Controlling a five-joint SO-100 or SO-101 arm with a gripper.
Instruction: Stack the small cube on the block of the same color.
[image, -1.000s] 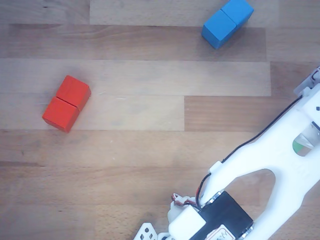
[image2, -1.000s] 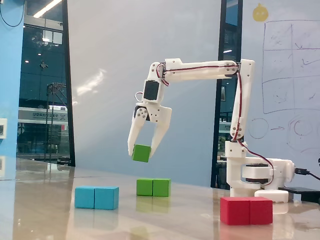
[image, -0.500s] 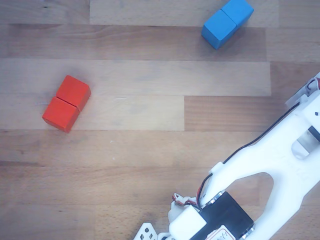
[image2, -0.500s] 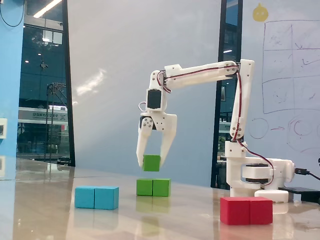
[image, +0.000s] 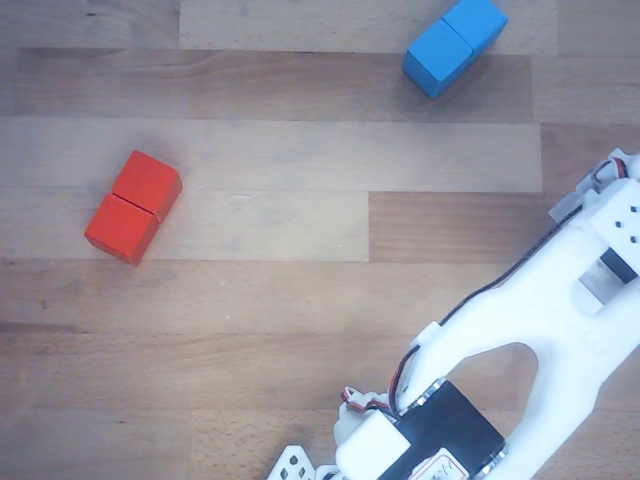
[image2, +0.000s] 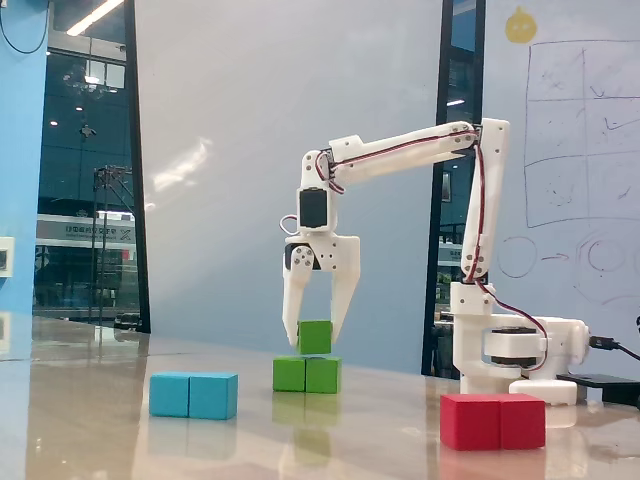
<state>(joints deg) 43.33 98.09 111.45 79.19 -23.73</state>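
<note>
In the fixed view the small cube, green, is held between the fingers of my gripper, which points straight down and is shut on it. The cube's underside is level with the top of the green block, over its middle seam and slightly to the right; I cannot tell whether the two touch. In the other view the white arm covers the lower right, and both the cube and the block are hidden beneath it.
A blue double block lies left of the green block in the fixed view. A red double block lies at the front right there, near the arm's base. The table is wooden.
The gripper has come down and shifted right with the small cube, from well above the table to the top of the green block. The other blocks have not moved.
</note>
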